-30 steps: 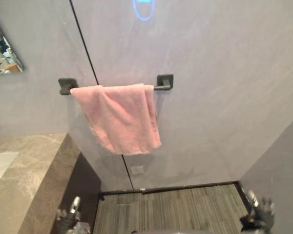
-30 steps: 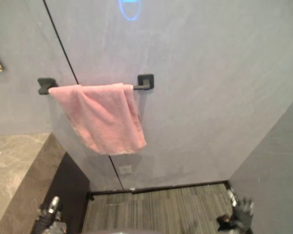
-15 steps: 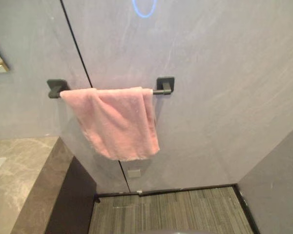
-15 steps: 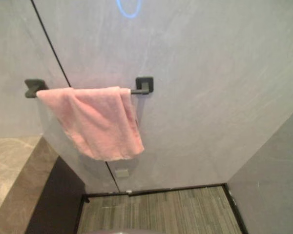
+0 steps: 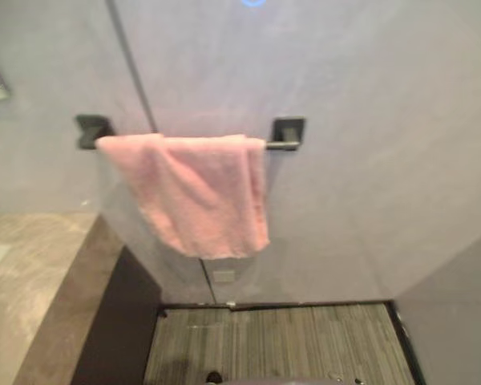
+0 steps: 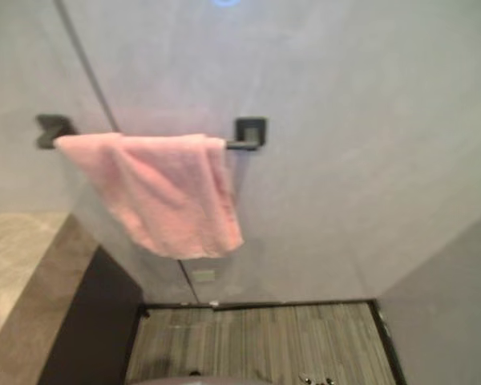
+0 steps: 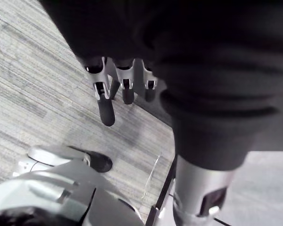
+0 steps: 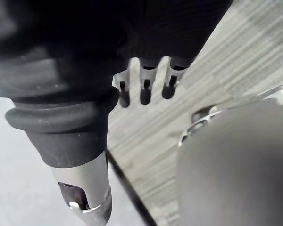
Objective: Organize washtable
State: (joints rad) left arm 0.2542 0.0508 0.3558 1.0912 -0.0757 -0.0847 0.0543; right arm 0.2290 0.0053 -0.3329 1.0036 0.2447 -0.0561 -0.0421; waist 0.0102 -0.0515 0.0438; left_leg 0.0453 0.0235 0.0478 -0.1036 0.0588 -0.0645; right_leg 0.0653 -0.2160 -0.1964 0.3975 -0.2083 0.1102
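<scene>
our left hand point(image 7: 105, 96) and right hand point(image 8: 145, 87) hang low over the floor point(image 5: 289, 345), fingers relaxed and empty; the pink towel point(image 5: 204, 192) droops bunched on the wall bar point(image 5: 289, 144), beside the washtable point(image 5: 40, 273); we judge a one-sided tug could drag it off.

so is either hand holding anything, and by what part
Nothing held: left hand and right hand hang open over the floor; towel hangs on its bar.
</scene>
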